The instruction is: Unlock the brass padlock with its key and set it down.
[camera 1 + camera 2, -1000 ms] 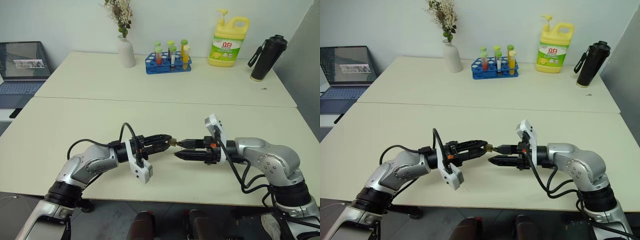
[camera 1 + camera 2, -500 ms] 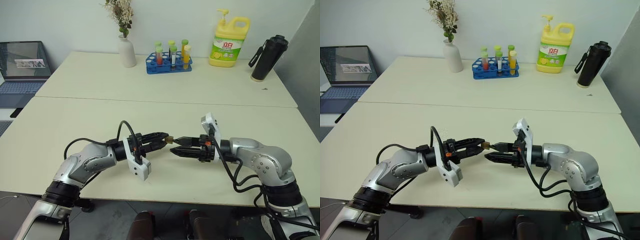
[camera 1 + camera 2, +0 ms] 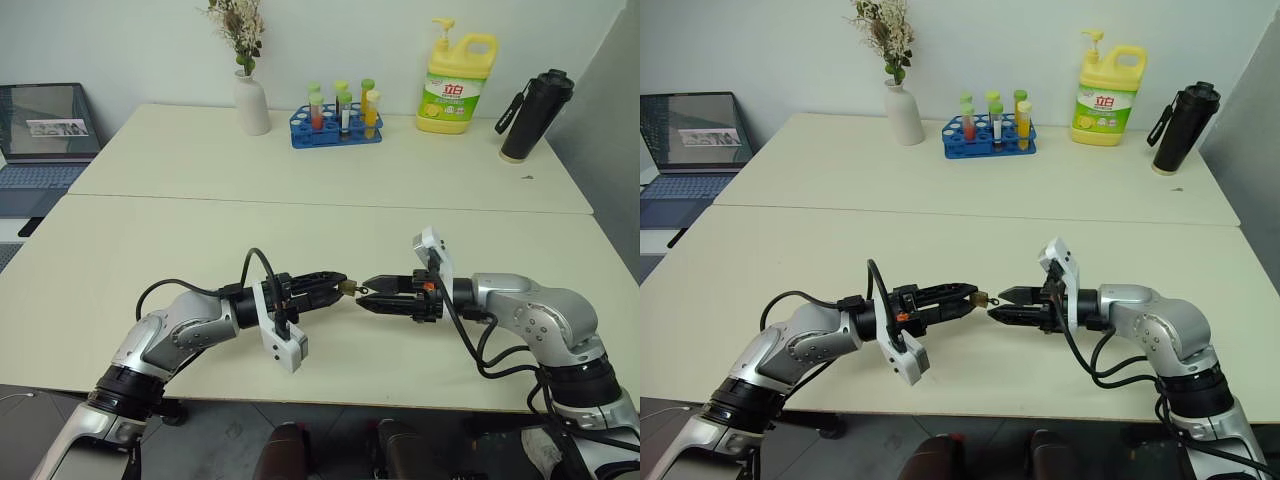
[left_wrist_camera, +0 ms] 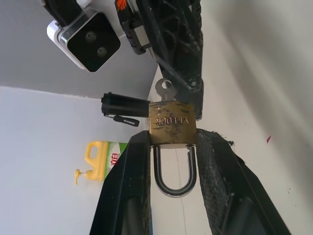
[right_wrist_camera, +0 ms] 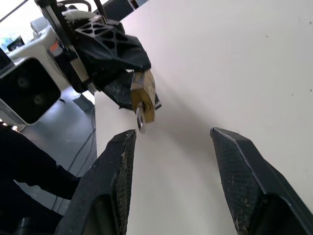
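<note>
The brass padlock (image 4: 172, 130) is pinched by its body between the two fingers of the left gripper (image 3: 337, 285), held up off the table (image 3: 300, 230) rather than lying on it. Its shackle (image 4: 175, 171) looks seated in the body, so I judge it not yet unlocked. The key (image 4: 164, 90) already sits in the padlock, its round bow sticking out opposite the shackle. What is left, as I read it, is to grip the bow, turn it, free the shackle and set the padlock down.

The right gripper (image 3: 368, 293) faces the padlock from the opposite side, its jaws parted and empty, the bow just off one fingertip (image 5: 128, 142); whether it touches I cannot tell. Both forearms lie roughly level above the table, pointing at each other with the padlock between them
</note>
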`<state>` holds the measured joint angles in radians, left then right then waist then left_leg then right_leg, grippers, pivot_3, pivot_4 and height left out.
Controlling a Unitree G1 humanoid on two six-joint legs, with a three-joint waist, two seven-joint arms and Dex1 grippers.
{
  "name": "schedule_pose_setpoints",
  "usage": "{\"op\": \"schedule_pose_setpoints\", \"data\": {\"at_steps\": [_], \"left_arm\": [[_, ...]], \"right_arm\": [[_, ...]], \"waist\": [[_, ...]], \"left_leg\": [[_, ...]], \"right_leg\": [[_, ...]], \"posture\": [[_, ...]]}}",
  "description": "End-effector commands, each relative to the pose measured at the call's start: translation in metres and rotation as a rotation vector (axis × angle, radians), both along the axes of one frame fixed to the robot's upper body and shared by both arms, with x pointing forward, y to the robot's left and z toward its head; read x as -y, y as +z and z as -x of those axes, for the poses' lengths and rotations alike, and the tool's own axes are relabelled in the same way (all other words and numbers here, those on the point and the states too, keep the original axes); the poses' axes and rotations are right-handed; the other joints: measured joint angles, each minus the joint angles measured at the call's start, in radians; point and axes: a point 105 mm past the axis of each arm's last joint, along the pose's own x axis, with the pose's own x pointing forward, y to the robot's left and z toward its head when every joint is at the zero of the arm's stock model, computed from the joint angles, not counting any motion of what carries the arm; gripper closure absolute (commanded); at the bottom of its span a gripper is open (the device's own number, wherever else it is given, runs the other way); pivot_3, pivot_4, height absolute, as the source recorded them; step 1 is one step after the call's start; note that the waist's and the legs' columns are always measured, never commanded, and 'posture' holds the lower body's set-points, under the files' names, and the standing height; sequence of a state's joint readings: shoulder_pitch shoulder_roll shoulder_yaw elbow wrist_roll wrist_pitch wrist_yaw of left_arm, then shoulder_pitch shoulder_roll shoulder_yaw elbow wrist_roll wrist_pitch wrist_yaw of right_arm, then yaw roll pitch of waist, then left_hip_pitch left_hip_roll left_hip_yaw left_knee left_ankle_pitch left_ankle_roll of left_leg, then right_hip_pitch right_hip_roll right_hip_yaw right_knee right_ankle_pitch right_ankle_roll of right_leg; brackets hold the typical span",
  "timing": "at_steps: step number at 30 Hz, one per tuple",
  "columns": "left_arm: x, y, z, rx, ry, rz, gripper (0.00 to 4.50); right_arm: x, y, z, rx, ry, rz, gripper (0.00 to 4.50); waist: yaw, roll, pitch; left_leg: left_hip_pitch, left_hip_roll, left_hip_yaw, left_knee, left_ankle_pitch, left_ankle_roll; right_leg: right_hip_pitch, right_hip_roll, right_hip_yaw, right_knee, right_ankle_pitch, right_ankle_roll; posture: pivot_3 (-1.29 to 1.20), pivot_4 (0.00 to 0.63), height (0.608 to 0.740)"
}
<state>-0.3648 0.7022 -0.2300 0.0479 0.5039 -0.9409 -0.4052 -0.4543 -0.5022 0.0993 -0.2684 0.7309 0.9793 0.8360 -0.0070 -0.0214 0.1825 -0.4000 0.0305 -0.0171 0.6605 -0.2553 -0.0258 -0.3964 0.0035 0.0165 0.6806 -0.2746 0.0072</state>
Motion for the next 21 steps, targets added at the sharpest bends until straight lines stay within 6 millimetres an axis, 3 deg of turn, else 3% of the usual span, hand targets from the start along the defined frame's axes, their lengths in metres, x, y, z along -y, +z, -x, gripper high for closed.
{"op": "schedule_pose_setpoints", "data": {"at_steps": [1,12,15,20,21], "left_arm": [[0.0021,0.0114,0.0028,0.025,-0.015,0.042,3.54],[0.0036,0.0109,0.003,0.025,-0.015,0.042,3.54],[0.0038,0.0102,0.0035,0.025,-0.016,0.039,3.54],[0.0049,0.009,0.0049,0.025,-0.023,0.036,3.54],[0.005,0.0088,0.0048,0.025,-0.023,0.036,3.54]], "right_arm": [[-0.0053,0.0169,0.0,0.059,0.002,-0.05,2.0],[-0.0141,0.0186,0.0045,0.023,0.015,-0.098,2.0],[-0.0145,0.0202,0.0044,0.015,0.012,-0.111,2.56],[-0.0152,0.0213,0.0053,0.007,0.016,-0.116,4.28],[-0.0152,0.0215,0.0056,0.005,0.018,-0.117,4.33]], "waist": [[0.0,0.0,0.0],[0.001,0.0,0.0],[0.001,0.0,0.0],[0.001,0.0,0.0],[0.001,0.0,0.0]], "left_leg": [[0.0,0.0,0.0,0.0,0.0,0.0],[0.0,0.0,0.0,0.0,0.0,0.0],[0.0,0.0,0.0,0.0,0.0,0.0],[0.0,0.0,0.0,0.0,0.0,0.0],[0.0,0.0,0.0,0.0,0.0,0.0]], "right_leg": [[0.0,0.0,0.0,0.0,0.0,0.0],[0.0,0.0,0.0,0.0,0.0,-0.001],[0.0,0.0,0.0,0.0,0.0,-0.001],[0.0,0.0,0.0,0.0,0.001,-0.001],[0.0,0.0,0.0,0.0,0.001,-0.001]], "posture": [[0.0,0.15,0.74],[0.0,0.15,0.74],[0.0,0.15,0.74],[0.0,0.15,0.74],[0.0,0.15,0.74]]}}
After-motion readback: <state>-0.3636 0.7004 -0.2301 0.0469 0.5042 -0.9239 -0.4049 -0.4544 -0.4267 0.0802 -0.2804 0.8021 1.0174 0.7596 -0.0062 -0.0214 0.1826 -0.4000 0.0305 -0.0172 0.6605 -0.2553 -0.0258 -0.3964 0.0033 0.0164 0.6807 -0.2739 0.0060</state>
